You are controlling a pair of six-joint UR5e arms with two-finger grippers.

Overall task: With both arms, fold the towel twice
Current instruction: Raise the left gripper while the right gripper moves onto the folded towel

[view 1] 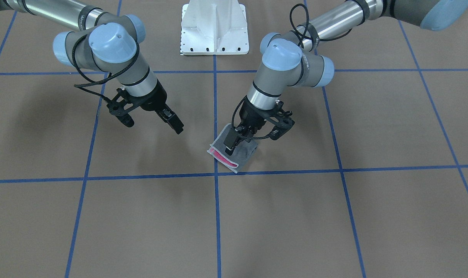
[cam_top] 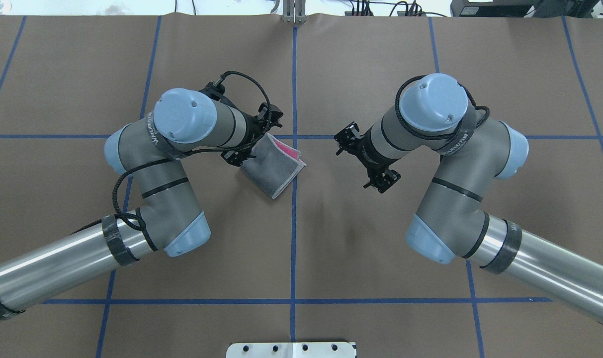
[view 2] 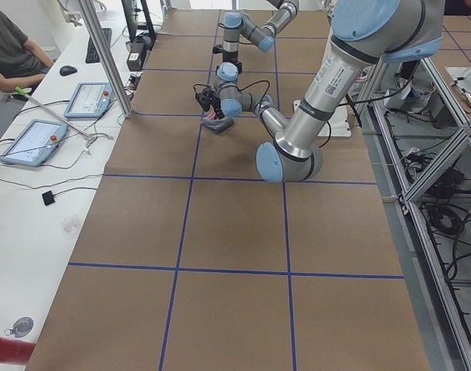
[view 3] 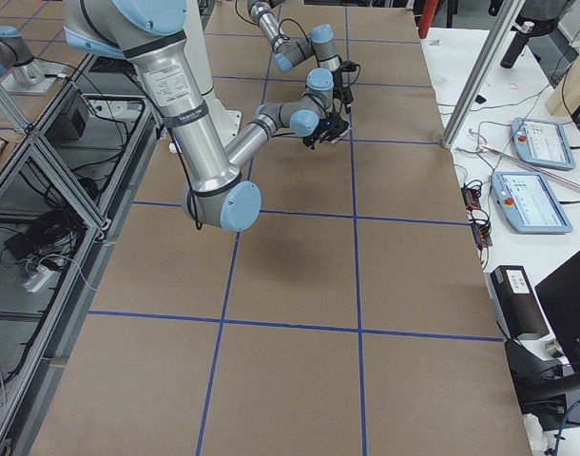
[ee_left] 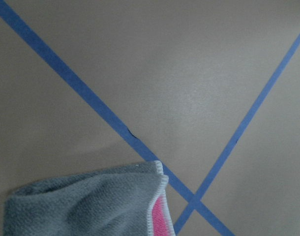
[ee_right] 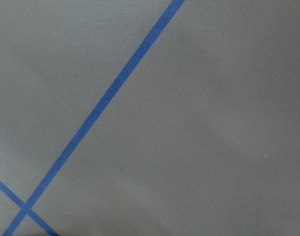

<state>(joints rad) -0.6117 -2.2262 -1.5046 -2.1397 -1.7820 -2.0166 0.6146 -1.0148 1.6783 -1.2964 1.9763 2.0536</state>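
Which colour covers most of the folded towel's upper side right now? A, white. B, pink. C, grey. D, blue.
C: seen from overhead, the towel lies folded with its grey face up, and only a thin strip of pink peeks out along one open edge.

Showing right arm (view 3: 190, 114) large at table's (view 3: 290, 380) left edge, with elbow low and forearm toward far middle. Showing left arm (view 3: 319, 40) small beyond, descending from far edge, nearly meeting it over blue tape line (view 3: 352, 161). Showing two tablets (view 3: 531, 201) lying past right edge.
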